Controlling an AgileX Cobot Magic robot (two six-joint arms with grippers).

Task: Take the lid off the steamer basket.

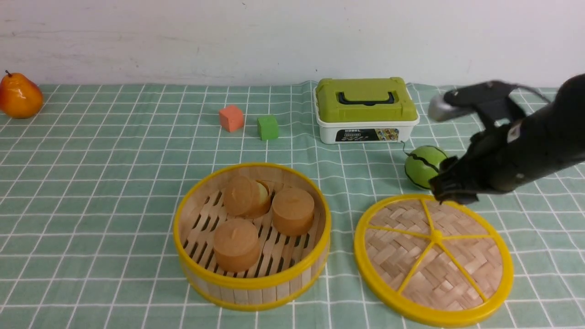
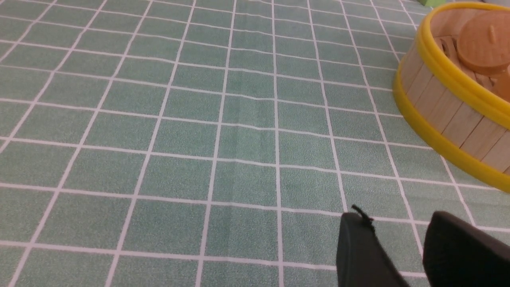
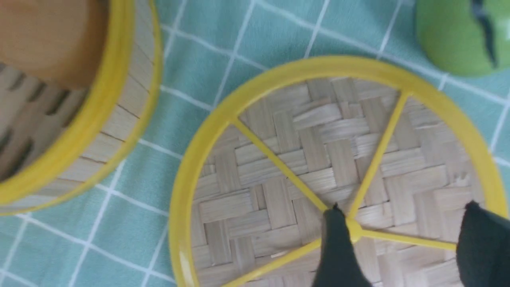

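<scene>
The lid [image 1: 411, 256], a woven bamboo disc with a yellow rim and spokes, lies flat on the cloth to the right of the steamer basket [image 1: 251, 281]. The basket stands uncovered and holds three round brown cakes [image 1: 292, 211]. My right gripper [image 1: 450, 194] hovers open over the lid's far edge and holds nothing. In the right wrist view the open gripper [image 3: 403, 211] is above the lid [image 3: 303, 151], one finger near the centre knob, and the basket [image 3: 111, 119] is beside it. My left gripper [image 2: 398, 217] is open and empty over bare cloth, with the basket [image 2: 438, 107] nearby.
A white box with a green lid [image 1: 365, 109] stands at the back. A green striped ball [image 1: 424, 165] sits just behind the lid, close to my right gripper. An orange cube [image 1: 231, 118] and a green cube [image 1: 268, 127] lie behind the basket. A pear [image 1: 19, 96] is far left.
</scene>
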